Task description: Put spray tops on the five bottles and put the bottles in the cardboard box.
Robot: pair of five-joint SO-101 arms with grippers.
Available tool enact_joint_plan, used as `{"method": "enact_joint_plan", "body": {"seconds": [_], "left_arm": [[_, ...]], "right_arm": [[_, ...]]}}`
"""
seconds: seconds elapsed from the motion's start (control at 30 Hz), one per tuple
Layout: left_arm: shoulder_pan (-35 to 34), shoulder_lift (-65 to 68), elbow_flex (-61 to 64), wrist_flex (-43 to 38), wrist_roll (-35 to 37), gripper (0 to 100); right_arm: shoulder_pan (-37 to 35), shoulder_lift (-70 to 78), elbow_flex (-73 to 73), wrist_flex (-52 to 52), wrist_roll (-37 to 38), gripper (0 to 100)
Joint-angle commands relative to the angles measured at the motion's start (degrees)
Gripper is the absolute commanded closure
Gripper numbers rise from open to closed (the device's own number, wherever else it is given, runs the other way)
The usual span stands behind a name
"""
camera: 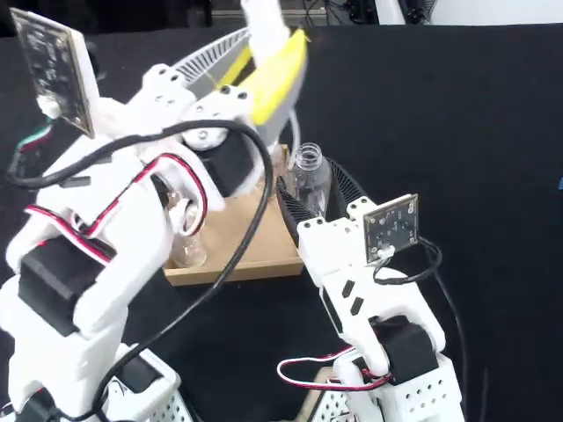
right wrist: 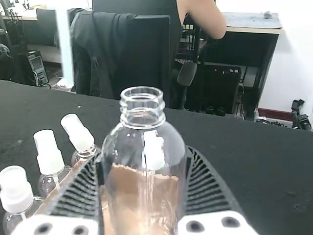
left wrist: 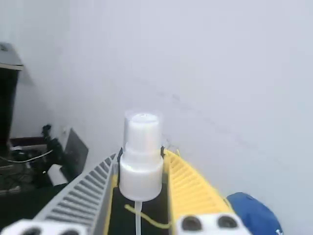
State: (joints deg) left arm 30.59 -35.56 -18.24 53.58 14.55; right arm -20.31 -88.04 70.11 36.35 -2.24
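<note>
My left gripper point(camera: 261, 44) is raised high over the far side of the table, shut on a white spray top point(camera: 264, 18). In the left wrist view the spray top point(left wrist: 142, 142) stands upright between the grey and yellow fingers point(left wrist: 183, 181), its thin tube hanging down. Lower down, my right gripper point(camera: 315, 183) is shut on a clear open-necked bottle point(camera: 308, 163), holding it upright beside the cardboard box point(camera: 255, 251). In the right wrist view the bottle point(right wrist: 142, 147) sits between the black ribbed fingers point(right wrist: 205, 186). The spray top is well above the bottle's neck.
Three bottles with white spray tops point(right wrist: 49, 156) stand together beyond the held bottle; the left arm hides most of the box, with one bottle point(camera: 186, 237) showing in it. Black table surface point(camera: 457, 132) lies to the right. Chairs and desks stand behind the table.
</note>
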Motion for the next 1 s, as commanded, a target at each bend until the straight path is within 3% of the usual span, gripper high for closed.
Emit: {"method": "enact_joint_plan", "body": {"seconds": [0.0, 0.2, 0.7, 0.97], "left_arm": [[1.63, -0.7, 4.09, -10.81, 0.35, 96], [0.22, -1.41, 14.46, -24.97, 0.35, 96], [-0.22, -4.92, 14.02, -20.4, 0.18, 96], [-0.13, -6.77, 20.0, -19.52, -6.33, 97]], "right_arm": [[-0.79, -2.07, -0.13, -0.09, -0.35, 98.8], [-0.62, -2.07, -0.13, -0.09, -0.35, 98.8], [-0.62, -2.07, -0.13, -0.09, -0.35, 98.8], [-0.62, -2.07, -0.13, -0.09, -0.35, 98.8]]}}
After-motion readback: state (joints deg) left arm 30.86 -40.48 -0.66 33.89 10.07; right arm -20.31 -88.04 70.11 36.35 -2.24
